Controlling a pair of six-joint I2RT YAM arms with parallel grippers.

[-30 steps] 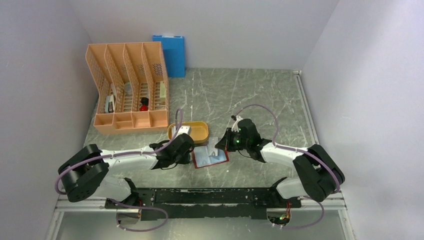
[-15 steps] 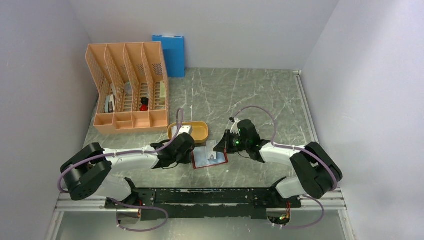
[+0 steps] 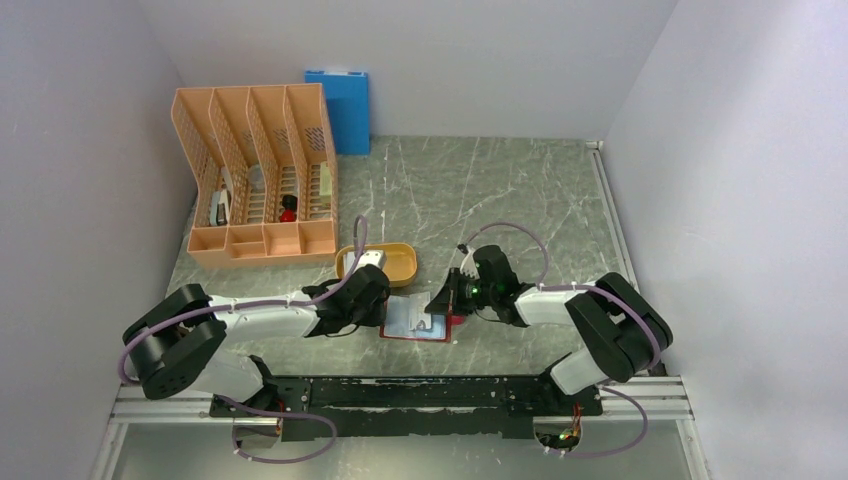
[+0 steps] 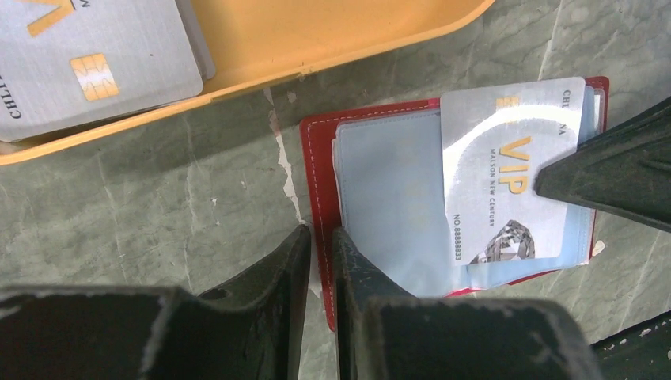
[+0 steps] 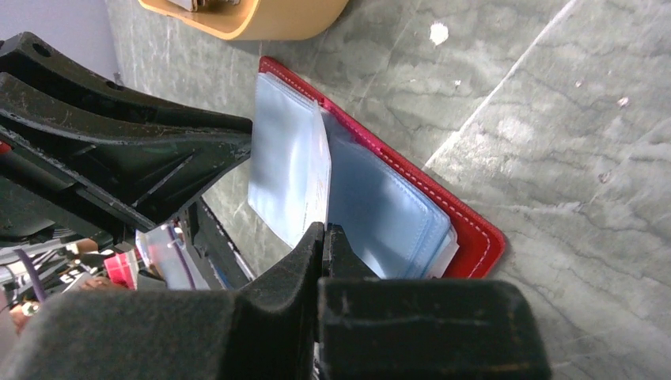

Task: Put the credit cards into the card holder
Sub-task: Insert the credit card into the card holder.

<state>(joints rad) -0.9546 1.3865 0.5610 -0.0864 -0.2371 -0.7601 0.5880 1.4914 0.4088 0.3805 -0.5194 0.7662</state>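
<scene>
Left wrist shows it: the right hand (image 5: pixel 324 233), clamped on a card (image 4: pixel 506 170), has swung in over the open holder (image 4: pixel 388 198) on the counter (image 4: pixel 158 198). Meanwhile the left hand (image 4: pixel 320 247) pinches the holder's red edge. Sliding it in looks next.

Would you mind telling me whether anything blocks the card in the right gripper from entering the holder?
Nothing visible does. The right gripper pinches the card edge-on among the pale blue pockets of the holder, and the left gripper clamps the holder's red edge, clear of the card. Whether it is inside a sleeve is unclear.
</scene>
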